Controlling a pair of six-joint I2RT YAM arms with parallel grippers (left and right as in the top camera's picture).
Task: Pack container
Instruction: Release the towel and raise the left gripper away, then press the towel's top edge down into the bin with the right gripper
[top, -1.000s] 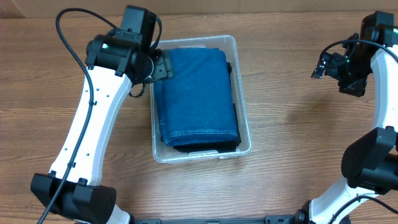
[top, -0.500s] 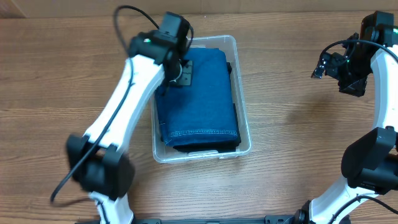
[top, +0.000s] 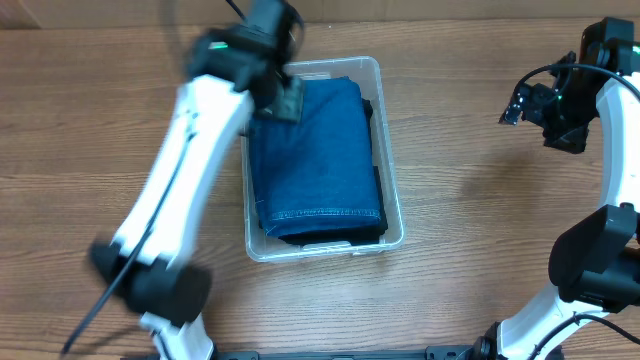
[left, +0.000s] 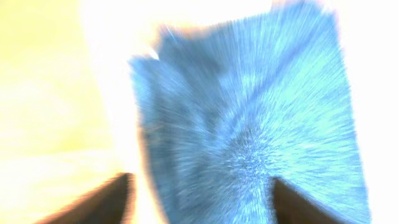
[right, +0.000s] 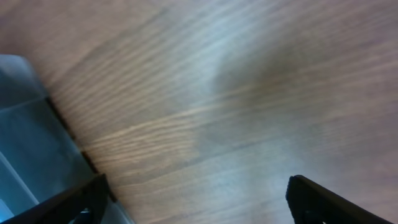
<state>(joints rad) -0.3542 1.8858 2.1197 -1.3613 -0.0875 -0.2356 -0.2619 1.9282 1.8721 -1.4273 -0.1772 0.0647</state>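
The clear plastic container (top: 394, 222) stands mid-table, filled by folded blue denim (top: 320, 150) over a dark garment. My left gripper (top: 283, 98) hovers over the container's far left corner, open and empty; its wrist view is blurred by motion and shows the denim (left: 261, 118) between the spread fingers (left: 199, 205). My right gripper (top: 518, 105) is open and empty above bare table at the far right; its wrist view shows wood between the fingers (right: 199, 202) and a corner of the container (right: 31, 143) at the left.
The wooden table (top: 480, 200) surrounds the container. Black cables run from both arms. The table's far edge lies along the top of the overhead view.
My left arm swung right over the container's far left corner, then back slightly, and is still moving. The right arm and the denim have not moved.
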